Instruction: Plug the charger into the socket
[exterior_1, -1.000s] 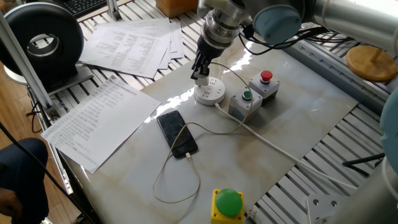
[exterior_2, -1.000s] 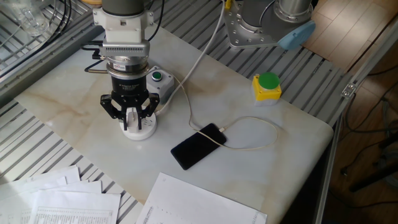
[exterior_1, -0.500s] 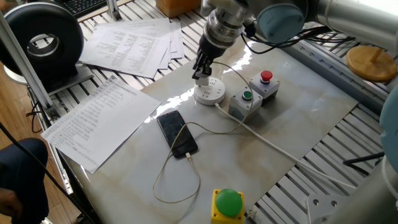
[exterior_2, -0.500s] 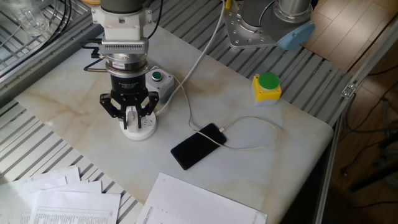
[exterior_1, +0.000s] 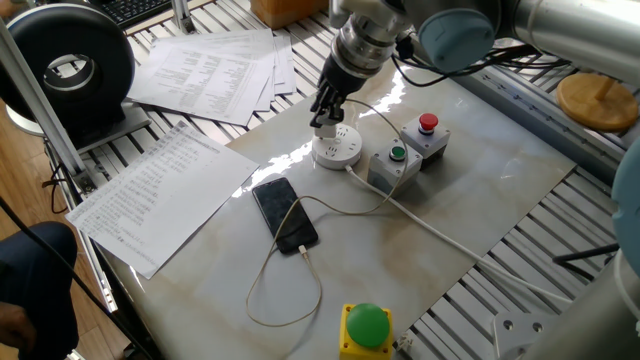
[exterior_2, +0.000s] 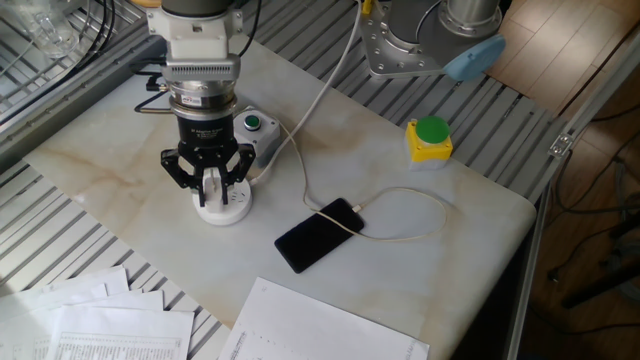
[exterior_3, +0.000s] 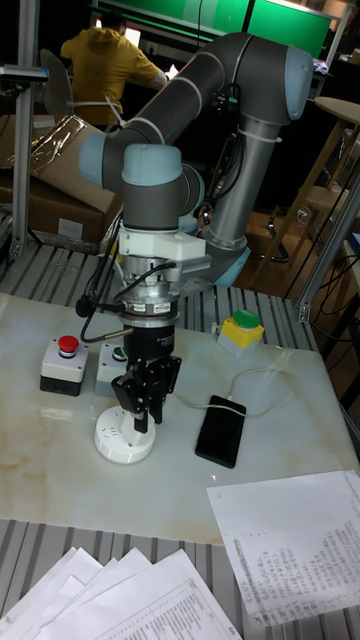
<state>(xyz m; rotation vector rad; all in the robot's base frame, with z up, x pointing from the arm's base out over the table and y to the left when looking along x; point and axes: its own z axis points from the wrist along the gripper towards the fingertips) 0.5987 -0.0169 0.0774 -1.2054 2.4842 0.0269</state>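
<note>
While the gripper (exterior_2: 212, 186) stands closed on the charger (exterior_2: 213, 184), the socket (exterior_2: 224, 208) lies directly beneath, apparently just apart.

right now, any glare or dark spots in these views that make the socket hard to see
One fixed view: bright window glare streaks the marble beside the socket, but its white rim still shows clearly. The other fixed view: even light, but the gripper covers most of it. Tall fixed view: dim background, table lit well enough, and the black fingers stand out clearly against the white puck.
</note>
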